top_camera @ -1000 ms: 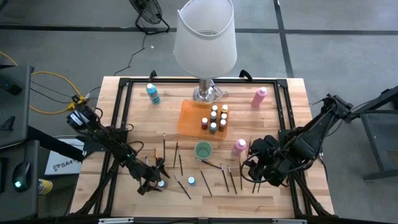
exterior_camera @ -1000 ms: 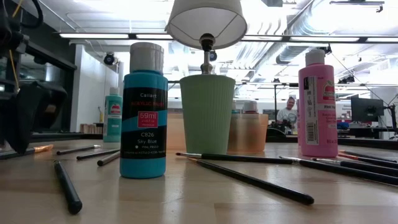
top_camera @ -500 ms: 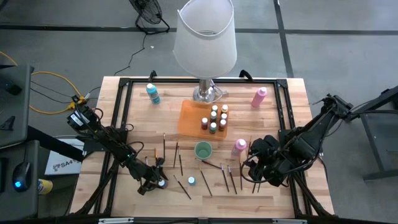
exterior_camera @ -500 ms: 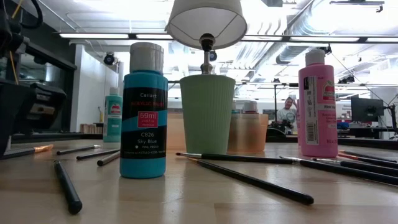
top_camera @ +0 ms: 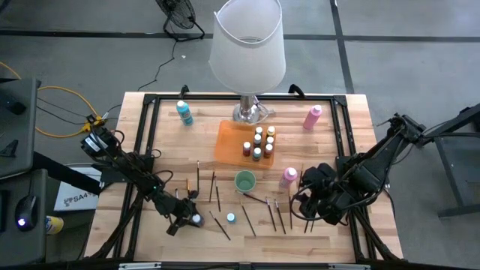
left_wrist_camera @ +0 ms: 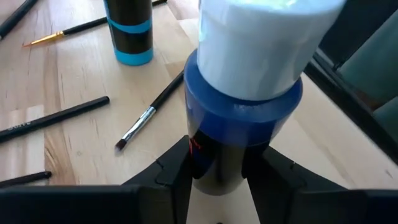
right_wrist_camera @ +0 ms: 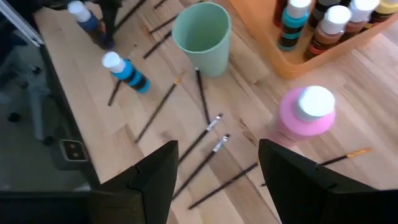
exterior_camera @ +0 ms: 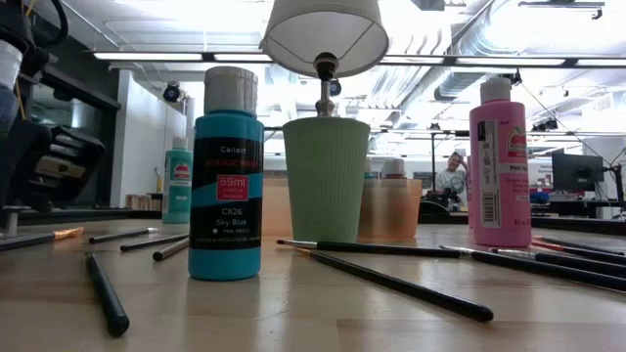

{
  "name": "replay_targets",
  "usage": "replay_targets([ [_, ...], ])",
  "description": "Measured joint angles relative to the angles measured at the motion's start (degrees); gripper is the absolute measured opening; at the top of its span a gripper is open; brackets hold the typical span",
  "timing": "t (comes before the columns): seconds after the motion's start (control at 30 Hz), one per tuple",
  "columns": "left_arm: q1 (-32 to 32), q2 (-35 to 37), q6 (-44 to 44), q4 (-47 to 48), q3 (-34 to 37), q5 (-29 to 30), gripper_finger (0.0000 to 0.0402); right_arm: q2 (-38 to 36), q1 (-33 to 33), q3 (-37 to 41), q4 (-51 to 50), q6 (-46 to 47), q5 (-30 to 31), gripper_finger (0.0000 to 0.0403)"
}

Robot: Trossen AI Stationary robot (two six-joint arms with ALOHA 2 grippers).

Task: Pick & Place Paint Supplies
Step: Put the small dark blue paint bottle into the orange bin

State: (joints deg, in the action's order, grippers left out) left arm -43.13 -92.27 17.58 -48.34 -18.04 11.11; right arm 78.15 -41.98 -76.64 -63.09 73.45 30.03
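Observation:
A small dark-blue paint bottle with a white cap (left_wrist_camera: 249,68) stands between the fingers of my left gripper (top_camera: 191,219), near the table's front left. Its cap shows at the low view's left edge (exterior_camera: 7,64). My right gripper (right_wrist_camera: 217,186) hovers open at the front right (top_camera: 304,202), above thin dark brushes (top_camera: 279,214), with nothing between its fingers. A sky-blue bottle (top_camera: 231,217) stands upright on its base between the two grippers. A green cup (top_camera: 244,181) and a pink bottle (top_camera: 289,177) stand farther in. My left gripper pinches the bottle's dark lower body (left_wrist_camera: 217,165) between its two fingers, one on each side, below the blue band. The fingers come slanting down from the table's left. The bottle stands about upright, cap up. The fingers hide its base, so I cannot tell whether it rests on the table.
An orange tray (top_camera: 229,142) with several small bottles lies mid-table in front of the big white-shaded lamp (top_camera: 247,45). A teal bottle (top_camera: 184,112) stands far left and a pink one (top_camera: 313,116) far right. Loose brushes (top_camera: 199,176) lie scattered across the near half.
My left gripper has shut on the dark-blue bottle while staying near the front left. In the low view it now sits a little higher, and the bottle's white cap has come into sight at the left edge.

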Motion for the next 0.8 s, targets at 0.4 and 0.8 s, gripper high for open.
replay_targets([
  [0.4,0.8,7.9,6.7,3.0,-1.6,8.5,0.0123,0.0,2.3,0.0,8.0,-6.5,0.0,0.0216],
  [0.8,12.1,15.4,5.6,39.4,-21.6,6.0,0.0122,0.0,8.6,0.0,19.5,-21.6,-0.1,0.0216],
])
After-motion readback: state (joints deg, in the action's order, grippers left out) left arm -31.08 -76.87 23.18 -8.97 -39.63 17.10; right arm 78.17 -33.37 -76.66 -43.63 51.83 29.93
